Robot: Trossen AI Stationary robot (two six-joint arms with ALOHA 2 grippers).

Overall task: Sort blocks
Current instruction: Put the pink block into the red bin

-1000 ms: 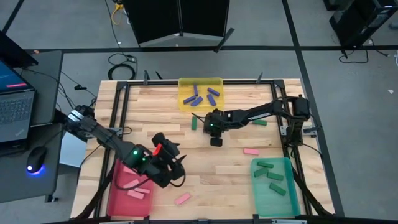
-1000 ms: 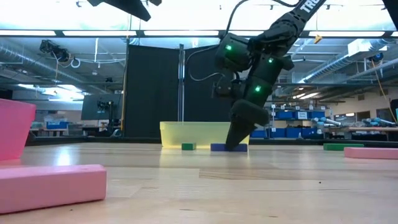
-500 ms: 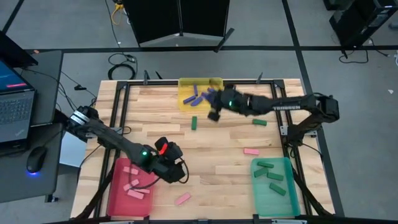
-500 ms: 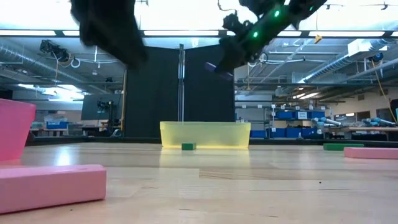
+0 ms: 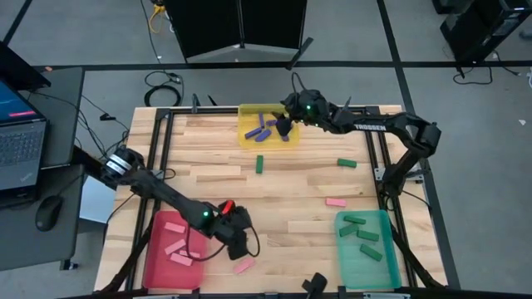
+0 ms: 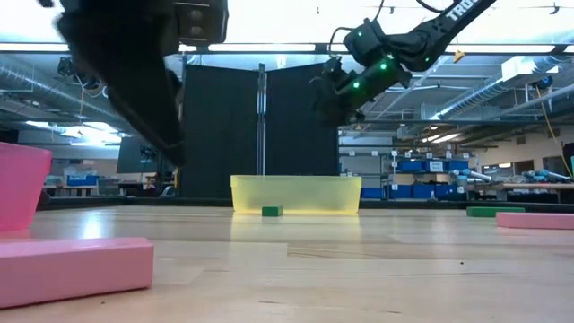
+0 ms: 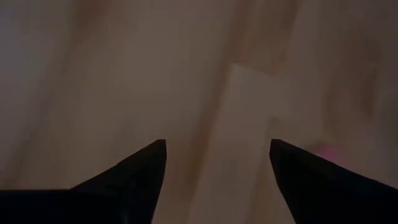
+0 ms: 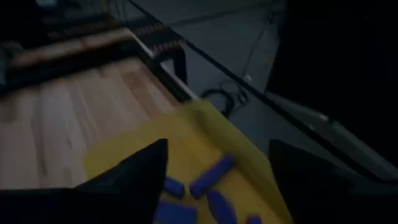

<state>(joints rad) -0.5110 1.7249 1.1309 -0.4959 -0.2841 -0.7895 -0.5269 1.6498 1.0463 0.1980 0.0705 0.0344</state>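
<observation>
Fingers, left: the left gripper (image 5: 238,246) hangs low over the wooden bench (image 5: 291,199) with its dark fingers (image 7: 134,171) spread apart and nothing between them; the nearest loose small flat pink rectangular block (image 5: 243,266) lies just beside it.
Fingers, right: the right gripper (image 5: 283,126) hovers above the yellow plastic tray (image 5: 246,112) at the far edge, fingers (image 8: 134,171) parted and empty.
Blocks sorted: dark blue bars (image 5: 264,126) in the yellow tray, pink ones in the red tray (image 5: 154,264), dark green ones in the teal-green tray (image 5: 345,266).
Blocks loose: pink (image 5: 335,202) and green (image 5: 259,164), (image 5: 347,164) bars lie well apart on the bench.
Handling: the bars look rigid, light and smooth, likely to skid if nudged.
Grip point: best pinched across the narrow width at mid-length, fingers square to the long sides.
</observation>
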